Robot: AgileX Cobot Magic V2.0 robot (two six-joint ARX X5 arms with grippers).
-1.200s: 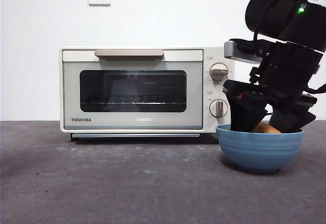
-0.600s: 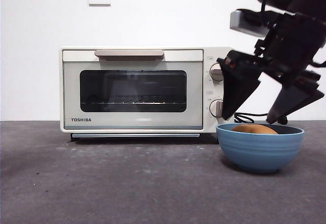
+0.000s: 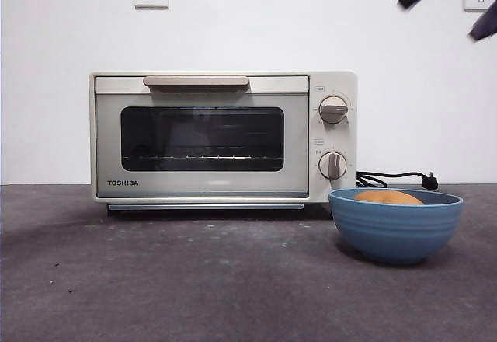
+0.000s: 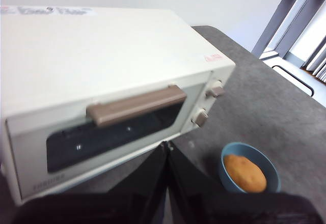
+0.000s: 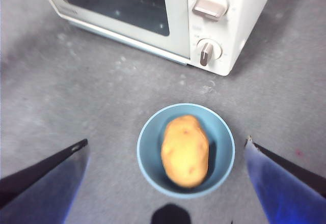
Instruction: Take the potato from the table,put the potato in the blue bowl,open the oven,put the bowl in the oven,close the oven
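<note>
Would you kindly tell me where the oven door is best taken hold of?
Probably the beige bar handle along the top of the oven door: it stands proud of the door, so a claw can close over it from the front and above.

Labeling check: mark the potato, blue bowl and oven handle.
potato [image 5: 185, 150]: right wrist view, middle of its top skin.
blue bowl [image 3: 396, 233]: front view, ridged outer wall.
oven handle [image 3: 196, 82]: front view, middle of the beige bar.

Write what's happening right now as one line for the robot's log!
potato: in blue bowl | oven: door shut | right gripper: open, high above bowl | left gripper: shut, near oven handle
</note>
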